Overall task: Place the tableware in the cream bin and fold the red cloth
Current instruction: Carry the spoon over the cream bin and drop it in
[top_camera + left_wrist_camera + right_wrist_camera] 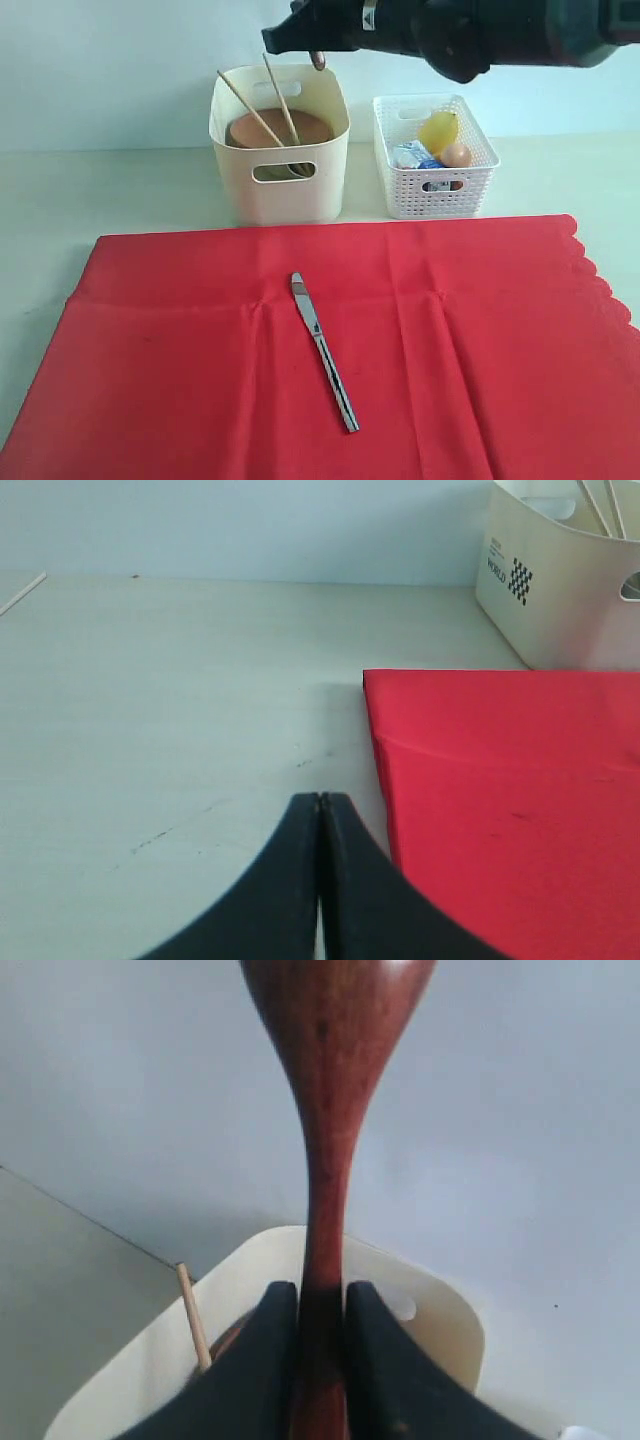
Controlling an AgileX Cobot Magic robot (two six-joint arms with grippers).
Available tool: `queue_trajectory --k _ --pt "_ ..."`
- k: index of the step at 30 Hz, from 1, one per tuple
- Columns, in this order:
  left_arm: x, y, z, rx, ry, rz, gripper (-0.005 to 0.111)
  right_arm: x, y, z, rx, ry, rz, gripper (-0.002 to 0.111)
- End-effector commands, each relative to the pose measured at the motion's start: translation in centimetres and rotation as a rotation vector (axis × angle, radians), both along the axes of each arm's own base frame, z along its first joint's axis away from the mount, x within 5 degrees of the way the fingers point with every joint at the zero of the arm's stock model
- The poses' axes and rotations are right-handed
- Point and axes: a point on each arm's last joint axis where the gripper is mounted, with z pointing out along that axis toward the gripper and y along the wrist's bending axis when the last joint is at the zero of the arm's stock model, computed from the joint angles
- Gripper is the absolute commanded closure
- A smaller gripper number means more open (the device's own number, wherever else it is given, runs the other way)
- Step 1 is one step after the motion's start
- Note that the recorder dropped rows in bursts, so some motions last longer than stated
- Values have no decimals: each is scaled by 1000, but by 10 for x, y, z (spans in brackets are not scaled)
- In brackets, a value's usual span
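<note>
Brown wooden spoon [325,1110]: clamped by its handle between the jaws of my right gripper [322,1305], held above the open top of the cream bin [280,195]. In the bin: round brown plate [275,128] and chopsticks [262,120]. Silver table knife [323,350]: on the red cloth [480,350], at 6 o'clock from the bin. The cloth is flat and unfolded. My left gripper [320,810] has its jaws together and empty, over the table beside the cloth's corner. Judged step: depositing the spoon. The next move calls for lowering it inside the rim before release.
</note>
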Motion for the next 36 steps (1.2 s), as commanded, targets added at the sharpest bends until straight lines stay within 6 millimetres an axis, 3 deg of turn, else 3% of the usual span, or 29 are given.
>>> queue_trajectory --k 1,10,21,24,31,36 --pt "0 0 1 4 -17 -2 107 17 -4 -34 23 -8 17 108" --pt "0 0 1 4 -17 -2 107 28 3 -87 -48 -32 83 108" --pt "0 0 1 4 -17 -2 107 32 3 -125 -110 45 79 108" --pt "0 0 1 4 -17 -2 107 32 2 -127 -119 58 73 98" --pt "0 0 1 4 -17 -2 107 31 2 -120 -116 47 71 59" --pt "0 0 1 4 -17 -2 107 29 -1 -96 -112 26 55 51"
